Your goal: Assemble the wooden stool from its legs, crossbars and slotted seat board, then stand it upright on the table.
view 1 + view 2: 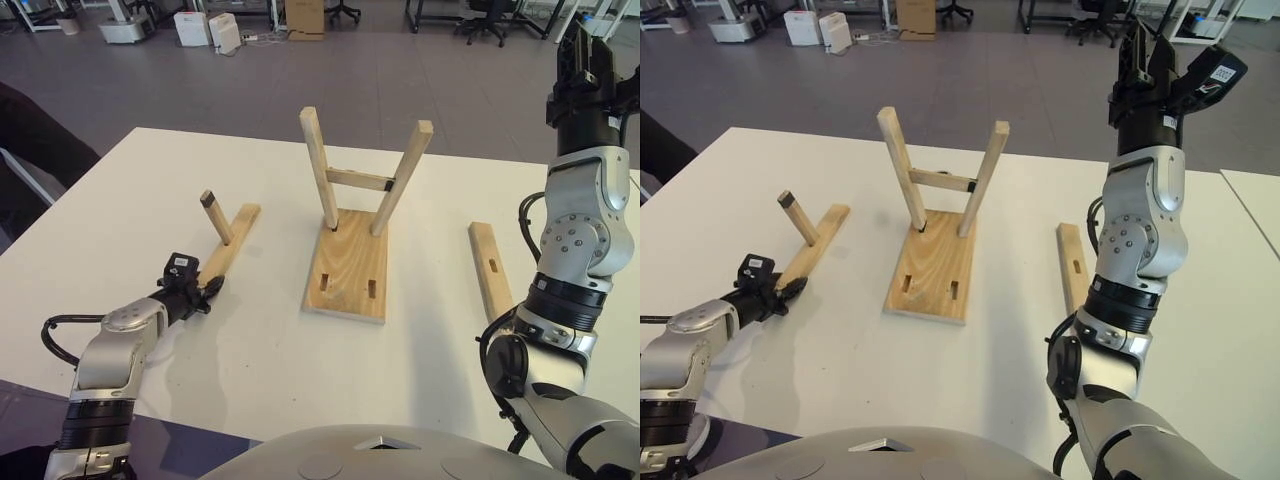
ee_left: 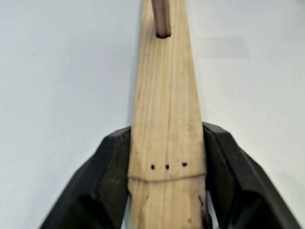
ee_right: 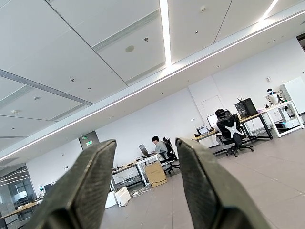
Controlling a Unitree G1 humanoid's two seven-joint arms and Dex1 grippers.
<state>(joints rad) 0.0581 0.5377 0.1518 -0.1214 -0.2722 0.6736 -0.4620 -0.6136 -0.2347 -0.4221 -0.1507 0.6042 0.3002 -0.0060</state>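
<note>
The slotted seat board (image 1: 347, 268) lies flat at the table's middle. Two legs (image 1: 319, 168) stand in its far slots, joined by a crossbar (image 1: 357, 180). A third leg (image 1: 233, 238) lies on the table to the left, with a short crossbar (image 1: 216, 214) sticking up from it. My left gripper (image 1: 207, 289) is shut on that leg's near end, a finger (image 2: 112, 162) against each side. The fourth leg (image 1: 490, 267) lies loose on the right. My right gripper (image 1: 1146, 48) is held high above the table's right side, open and empty, its fingers (image 3: 90, 181) pointing at the ceiling.
The white table (image 1: 140, 190) has bare room in front of the seat board and between the parts. Beyond its far edge is open floor with boxes and office chairs. A dark object sits past the table's left edge (image 1: 30, 130).
</note>
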